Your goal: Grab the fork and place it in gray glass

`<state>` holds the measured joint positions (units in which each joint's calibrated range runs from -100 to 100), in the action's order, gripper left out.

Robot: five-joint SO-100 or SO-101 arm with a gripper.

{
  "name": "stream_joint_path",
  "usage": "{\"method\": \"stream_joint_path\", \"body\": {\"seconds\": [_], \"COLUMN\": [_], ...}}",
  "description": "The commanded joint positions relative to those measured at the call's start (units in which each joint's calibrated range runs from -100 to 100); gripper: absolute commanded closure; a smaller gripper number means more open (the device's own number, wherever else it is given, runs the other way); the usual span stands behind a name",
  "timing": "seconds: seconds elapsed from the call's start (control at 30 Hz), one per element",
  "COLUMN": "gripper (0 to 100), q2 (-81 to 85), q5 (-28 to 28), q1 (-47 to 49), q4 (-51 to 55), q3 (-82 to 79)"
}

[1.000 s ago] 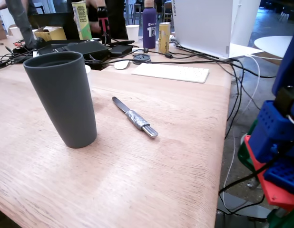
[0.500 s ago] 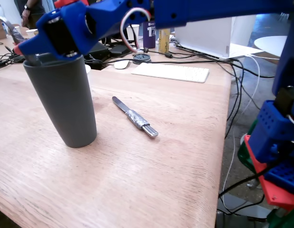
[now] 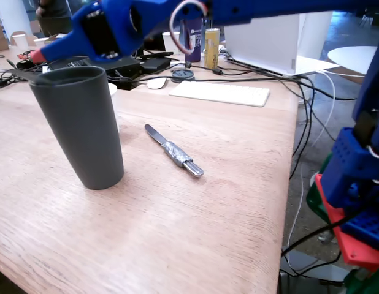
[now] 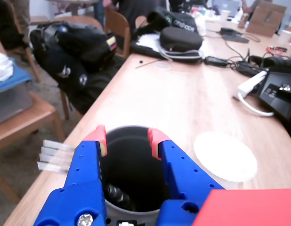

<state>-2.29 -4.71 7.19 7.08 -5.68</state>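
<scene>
In the fixed view the gray glass (image 3: 76,125) stands upright on the wooden counter (image 3: 195,214), near its left side. A thin grey piece sticks out over the glass's left rim. This seems to be the tine end of the fork (image 3: 19,74), but it is small and dim here. The blue arm reaches in from the right across the top of the picture, with the red-tipped tool (image 3: 37,57) above and just behind the glass mouth. From this angle I cannot tell whether its fingers are apart. The tape-wrapped knife (image 3: 174,152) lies flat on the counter to the right of the glass, apart from it. The glass wall hides what is inside.

The wrist view looks at a slant into the gray glass (image 4: 131,174). Low inside it, a crinkled silver shape rests against the left wall, most likely the fork's wrapped handle. The fork's tines (image 4: 53,154) show pale and blurred beyond the left rim. The tool (image 4: 126,139) is released, its two fingers partly open over the mouth with nothing between them. A white round disc (image 4: 225,156) lies on the counter to the right.
</scene>
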Motion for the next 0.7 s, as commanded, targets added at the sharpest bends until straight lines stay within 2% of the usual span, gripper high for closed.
{"method": "stream_joint_path", "body": {"seconds": [0.0,0.37,0.67], "gripper": [80,80,80], "q2": [13.7,48.4,90.5], "q5": [0.0,0.5,0.8], "q1": [0.4,0.6,-1.1], "q4": [0.1,0.1,0.2], "q3": [-6.7,-27.3,-78.9]}}
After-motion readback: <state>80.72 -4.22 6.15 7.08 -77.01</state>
